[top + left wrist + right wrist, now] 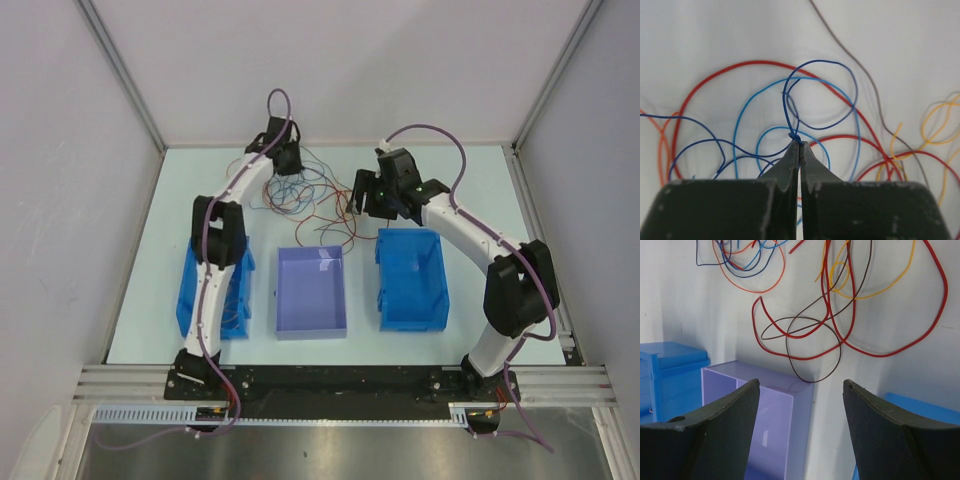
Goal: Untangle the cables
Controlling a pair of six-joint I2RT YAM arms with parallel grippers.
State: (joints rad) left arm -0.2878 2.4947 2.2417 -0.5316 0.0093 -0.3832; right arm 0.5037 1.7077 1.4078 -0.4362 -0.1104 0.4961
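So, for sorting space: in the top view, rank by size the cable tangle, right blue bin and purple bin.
1. cable tangle, widest spread.
2. right blue bin and purple bin: look alike, not ranked.

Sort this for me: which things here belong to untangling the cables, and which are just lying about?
In the job: the cables, in a tangle; the dark blue cable pinched by the shut left gripper; the open right gripper nearby.
Lying about: lilac bin; left blue bin; right blue bin, none touched.
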